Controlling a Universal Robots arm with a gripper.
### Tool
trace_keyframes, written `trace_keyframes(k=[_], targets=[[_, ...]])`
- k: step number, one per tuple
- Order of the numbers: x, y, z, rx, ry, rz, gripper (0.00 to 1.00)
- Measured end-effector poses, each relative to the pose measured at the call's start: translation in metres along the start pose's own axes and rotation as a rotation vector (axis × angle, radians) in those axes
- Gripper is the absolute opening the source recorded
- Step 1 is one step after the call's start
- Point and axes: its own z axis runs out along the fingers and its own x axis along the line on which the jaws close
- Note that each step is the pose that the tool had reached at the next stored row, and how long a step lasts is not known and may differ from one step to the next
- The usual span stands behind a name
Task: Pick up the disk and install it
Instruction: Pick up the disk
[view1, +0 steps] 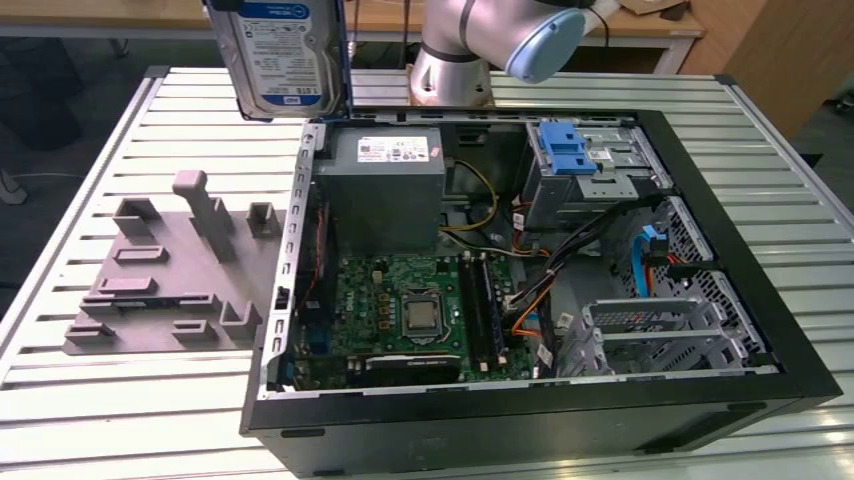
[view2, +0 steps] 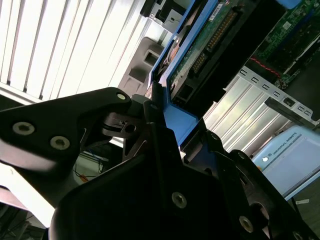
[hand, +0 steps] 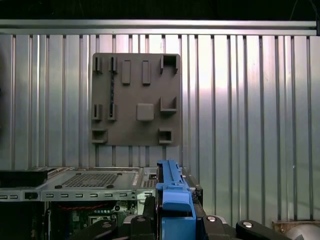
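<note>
The black gripper (hand: 175, 210) squeezes the flat silver-grey disk (view1: 280, 55), held upright; the blue-latched metal cage (view1: 594, 165) sits toward the exterior view's right.

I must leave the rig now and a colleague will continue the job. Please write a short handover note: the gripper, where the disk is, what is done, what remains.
Gripper: fingers shut on the disk's blue bracket, as both wrist views show.
Disk: held upright in the air, above the table by the far corner of the open computer case, on the exterior view's left.
Done: the disk is picked up and rests on nothing.
Left: installing. The disk is outside the case, well apart from the drive cage with the blue latch.
</note>
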Motion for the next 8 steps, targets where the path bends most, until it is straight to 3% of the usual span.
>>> trace_keyframes(k=[8], targets=[[-0.0001,-0.0027,0.0,0.0,0.0,0.0,0.37]])
